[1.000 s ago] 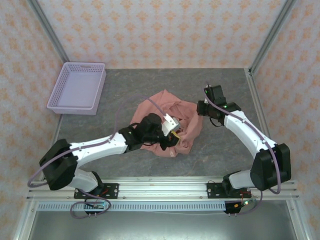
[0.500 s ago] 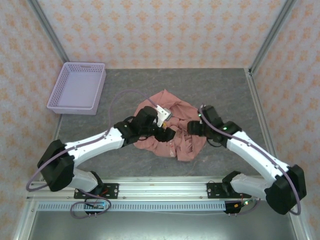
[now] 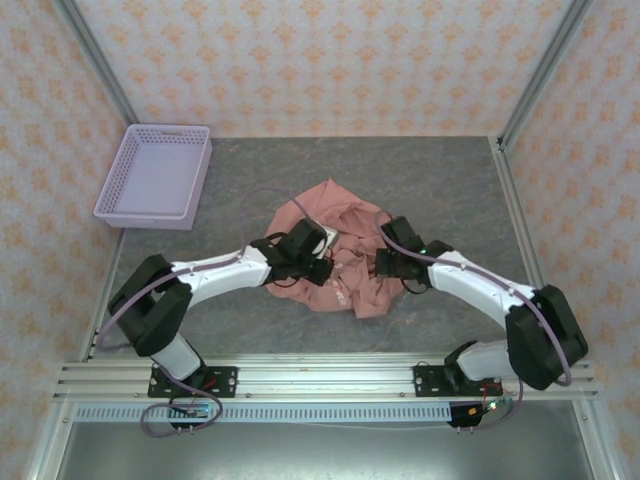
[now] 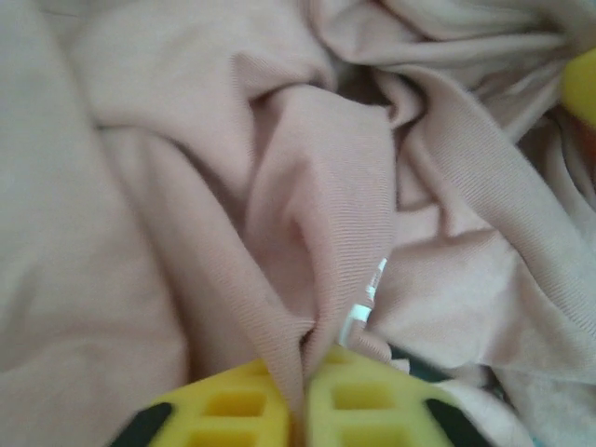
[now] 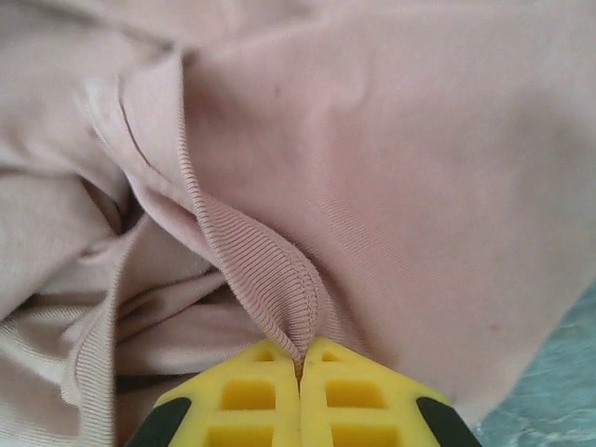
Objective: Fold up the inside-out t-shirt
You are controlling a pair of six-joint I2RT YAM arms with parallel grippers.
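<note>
The inside-out t-shirt (image 3: 345, 235) lies crumpled in a salmon-pink heap at the middle of the grey table. My left gripper (image 3: 325, 268) presses into the heap's left side; in the left wrist view its yellow fingers (image 4: 233, 414) are shut on a pinched fold of the t-shirt (image 4: 317, 233), beside a small white label (image 4: 365, 303). My right gripper (image 3: 382, 262) is at the heap's right side; in the right wrist view its yellow fingers (image 5: 349, 396) are shut on the ribbed collar band of the t-shirt (image 5: 270, 279).
A lavender plastic basket (image 3: 157, 176) stands at the back left of the table (image 3: 450, 180). Metal frame posts rise at the back corners, and a rail runs along the near edge behind the arm bases.
Both grippers have moved in onto the heap and closed, the left on a fold and the right on the collar band. The right arm swung in from the back right.
</note>
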